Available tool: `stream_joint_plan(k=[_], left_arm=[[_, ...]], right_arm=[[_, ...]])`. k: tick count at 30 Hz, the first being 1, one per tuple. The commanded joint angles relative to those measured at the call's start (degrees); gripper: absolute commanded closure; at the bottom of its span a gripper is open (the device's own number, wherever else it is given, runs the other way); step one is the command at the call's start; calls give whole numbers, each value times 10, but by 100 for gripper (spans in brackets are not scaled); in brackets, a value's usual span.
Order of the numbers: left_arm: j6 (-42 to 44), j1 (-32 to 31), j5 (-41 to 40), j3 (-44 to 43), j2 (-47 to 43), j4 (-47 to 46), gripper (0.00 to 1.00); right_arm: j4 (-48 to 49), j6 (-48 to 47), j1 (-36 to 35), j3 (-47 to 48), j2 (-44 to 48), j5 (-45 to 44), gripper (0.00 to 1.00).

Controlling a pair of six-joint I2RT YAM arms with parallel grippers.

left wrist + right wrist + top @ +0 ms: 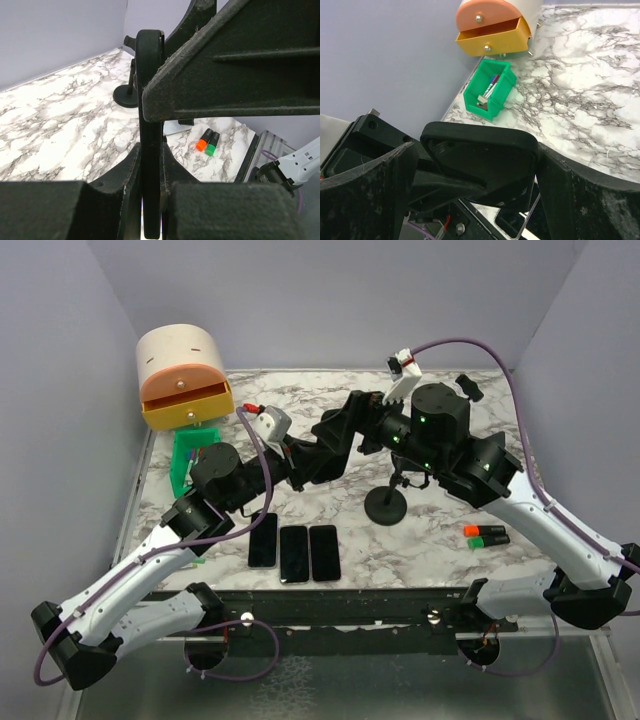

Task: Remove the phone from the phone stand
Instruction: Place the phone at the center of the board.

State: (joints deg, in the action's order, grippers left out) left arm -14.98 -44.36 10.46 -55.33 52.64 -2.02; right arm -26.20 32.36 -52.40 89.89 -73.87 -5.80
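A black phone (150, 90) hangs in the air over the middle of the table, clear of the phone stand (387, 505). My left gripper (150, 172) is shut on its thin lower edge, one finger pressed against each face. In the right wrist view the same phone (485, 160) sits between the fingers of my right gripper (477, 187), which stands open. A gap shows beside the left finger (370, 190), and the right finger (585, 195) is close against the phone's edge. The stand, a black round base with a short stem (127, 95), is bare.
Three dark phones (294, 553) lie flat in a row near the front edge. An orange and a green highlighter (485, 534) lie at the right. A green bin (190, 460) and a yellow drawer box (183, 377) stand at the back left.
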Motion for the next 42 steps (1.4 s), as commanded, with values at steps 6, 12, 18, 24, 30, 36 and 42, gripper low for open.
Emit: stream_joint_plan(k=[6,12,18,24,30,36,42], left_arm=[[-14,-1,-15,11,-34,-44,100],[-61,-1,7,39,-69,-95,100],[-90,-1,30,43,-83,-113,100],[-167,-1,64,67,-113,-140,100],[-234,-1,134,75,-127,-151,100],[-265,-1,166,86,-156,-186,100],[-275,-1,175,78,-165,-201,100]], right_arm=[[8,-17,-6,20,27,55,0],[46,-56,-6,-46,93,87,0],[100,-86,-5,-108,148,129,0],[254,-124,-6,-265,285,247,0],[255,-135,-6,-310,319,239,3],[354,-102,-6,-353,310,313,11],[431,-41,-6,-372,270,370,13]])
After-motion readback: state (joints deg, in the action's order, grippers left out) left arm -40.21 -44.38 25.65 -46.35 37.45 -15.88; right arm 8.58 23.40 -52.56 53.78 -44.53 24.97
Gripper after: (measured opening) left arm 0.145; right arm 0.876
